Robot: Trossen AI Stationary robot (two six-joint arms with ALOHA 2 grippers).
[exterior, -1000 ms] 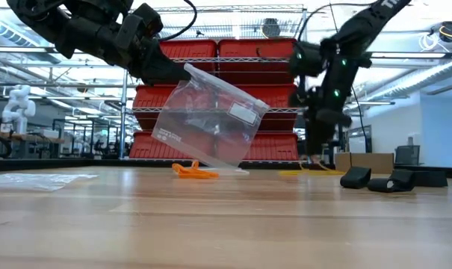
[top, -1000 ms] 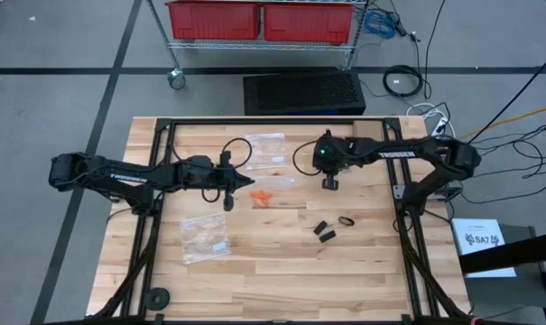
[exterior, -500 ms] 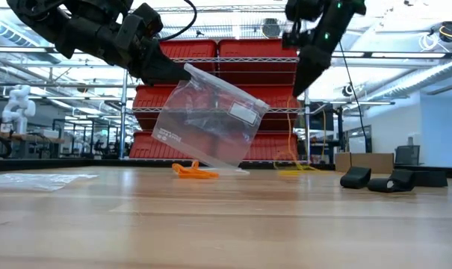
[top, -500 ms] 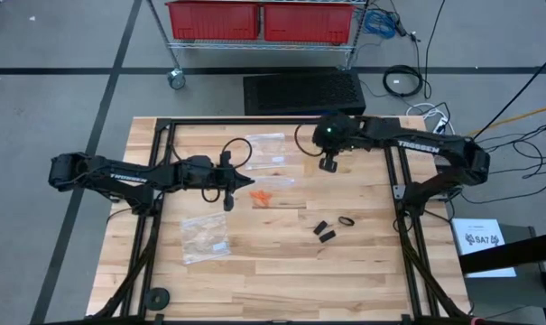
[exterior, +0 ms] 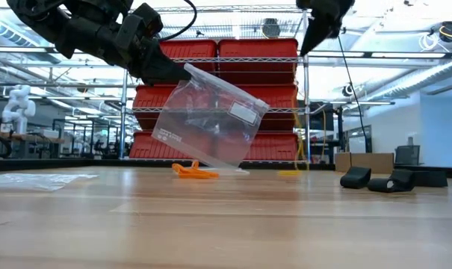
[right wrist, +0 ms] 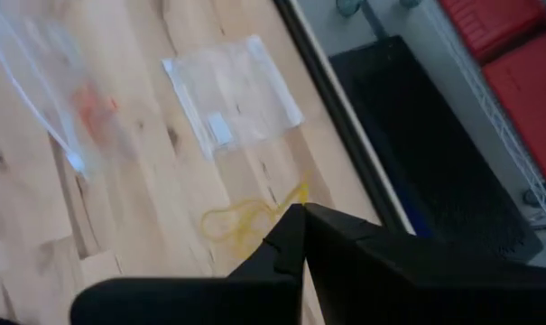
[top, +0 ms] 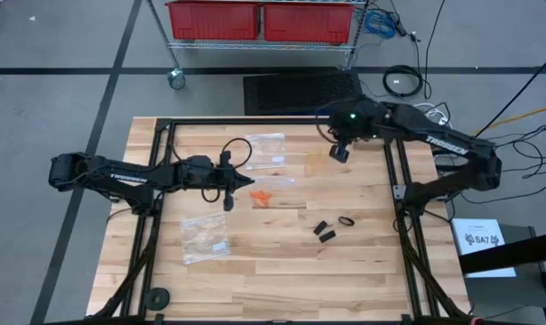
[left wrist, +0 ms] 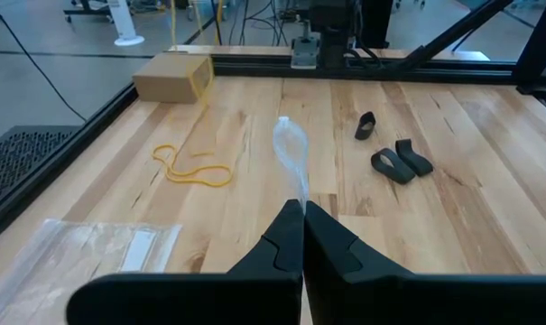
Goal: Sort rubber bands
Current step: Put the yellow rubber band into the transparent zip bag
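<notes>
From above, the left gripper (top: 245, 183) is holding a clear zip bag (top: 274, 187) by its edge over the middle of the table, and the orange rubber bands (top: 263, 196) are lying just beside that bag. The black rubber bands (top: 331, 227) are sitting well apart, nearer the right arm's side. The right gripper (top: 339, 153) is hanging near the far edge, fingers pressed together on a hanging yellow rubber band.

At table level, the bag (exterior: 209, 119) is hanging tilted from the left gripper (exterior: 179, 73), its low corner almost at the orange bands (exterior: 194, 171); the black ones (exterior: 379, 179) are lying off to the side.

Through the left wrist, closed fingers (left wrist: 286, 244) are pinching the bag's edge (left wrist: 291, 153), with yellow-tan bands (left wrist: 193, 168) and black bands (left wrist: 392, 155) lying on the wood ahead.

Through the right wrist, the yellow-tan bands (right wrist: 252, 214) are lying just ahead of that arm's shut fingers (right wrist: 295, 236), so I'd judge the right arm the nearer one for them.
</notes>
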